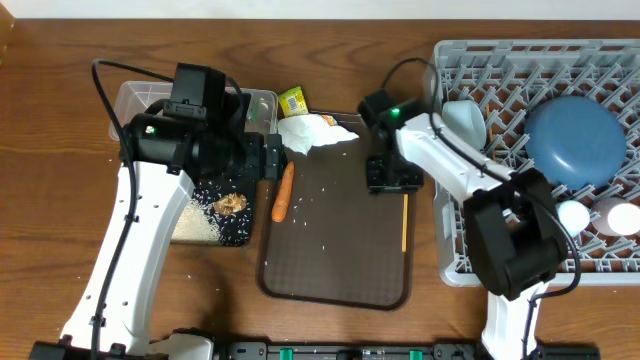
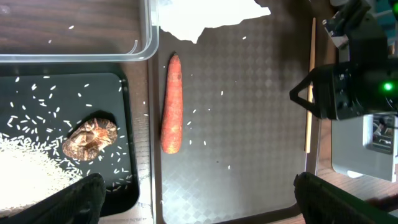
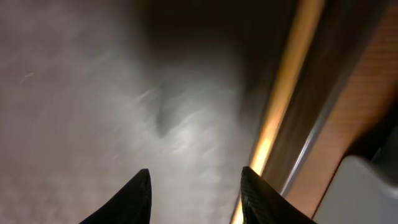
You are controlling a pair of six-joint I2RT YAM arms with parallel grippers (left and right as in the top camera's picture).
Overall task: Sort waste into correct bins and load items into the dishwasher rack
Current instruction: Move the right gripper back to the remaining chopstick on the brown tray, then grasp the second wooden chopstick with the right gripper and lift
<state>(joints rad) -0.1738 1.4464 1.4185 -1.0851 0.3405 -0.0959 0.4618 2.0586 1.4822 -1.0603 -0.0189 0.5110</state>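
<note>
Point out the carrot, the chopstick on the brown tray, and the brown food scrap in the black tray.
carrot [image 2: 172, 106]: left wrist view, mid-length.
chopstick [image 1: 404, 222]: overhead view, its middle.
brown food scrap [image 2: 91, 138]: left wrist view, its centre.

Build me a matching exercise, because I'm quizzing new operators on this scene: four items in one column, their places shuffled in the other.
Items
1. carrot
2. brown food scrap
3. blue plate
4. chopstick

Places
A. in the grey rack
B. by the right edge of the brown serving tray
C. in the black tray, beside rice
D. by the left edge of the brown serving tray

Pairs: 1-D, 2-C, 3-A, 4-B
</note>
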